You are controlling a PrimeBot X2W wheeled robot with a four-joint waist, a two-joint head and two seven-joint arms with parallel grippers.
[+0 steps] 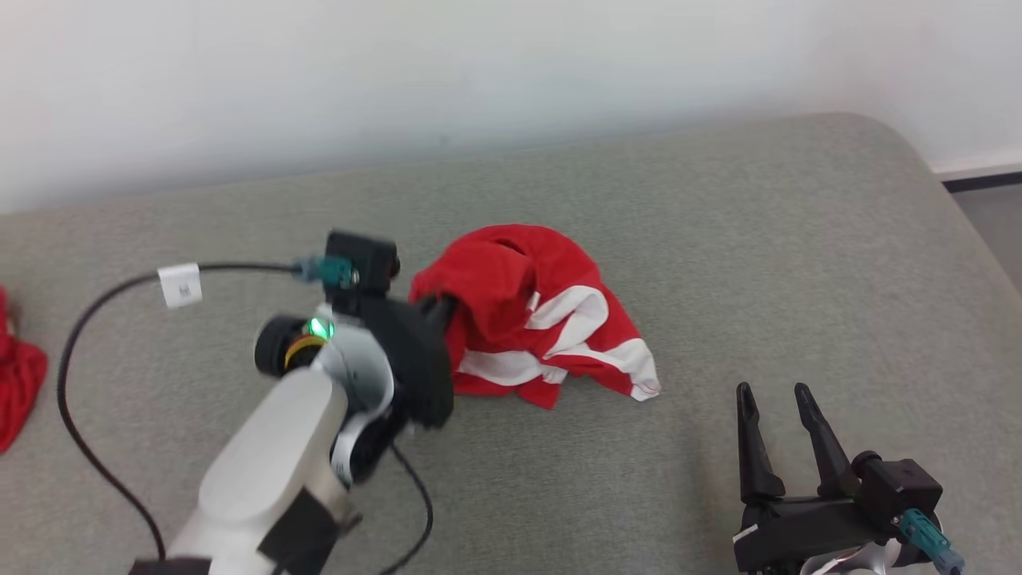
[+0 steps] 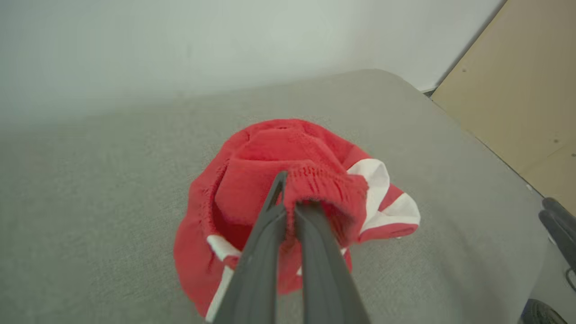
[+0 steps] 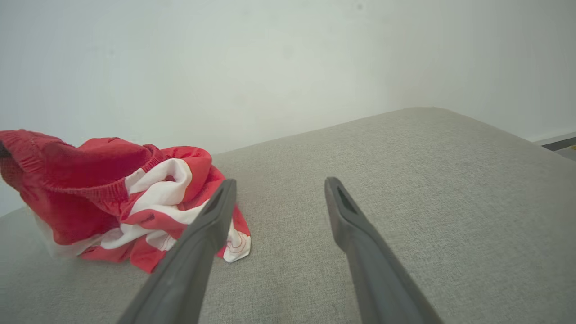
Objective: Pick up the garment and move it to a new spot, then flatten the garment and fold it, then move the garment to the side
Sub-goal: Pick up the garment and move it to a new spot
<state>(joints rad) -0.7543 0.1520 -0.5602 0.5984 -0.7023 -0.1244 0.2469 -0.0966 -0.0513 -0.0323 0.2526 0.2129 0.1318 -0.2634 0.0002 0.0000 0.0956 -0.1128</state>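
Observation:
The garment [image 1: 543, 319] is red with white stripes and lies crumpled in the middle of the grey cushioned surface [image 1: 718, 239]. My left gripper [image 1: 441, 307] is shut on the garment's ribbed red hem at its left side; in the left wrist view the two fingers [image 2: 288, 202] pinch that hem [image 2: 328, 184] and lift it slightly above the rest of the cloth. My right gripper [image 1: 773, 393] stands open at the lower right, apart from the garment, with nothing between its fingers [image 3: 276, 184]. The right wrist view shows the garment [image 3: 112, 193] to the left of those fingers.
Another red cloth [image 1: 20, 375] lies at the far left edge. A black cable [image 1: 80, 343] with a white tag loops from my left wrist over the surface. A pale wall runs behind. The surface's right edge drops to a floor [image 1: 990, 216]; a tan panel [image 2: 517, 90] stands there.

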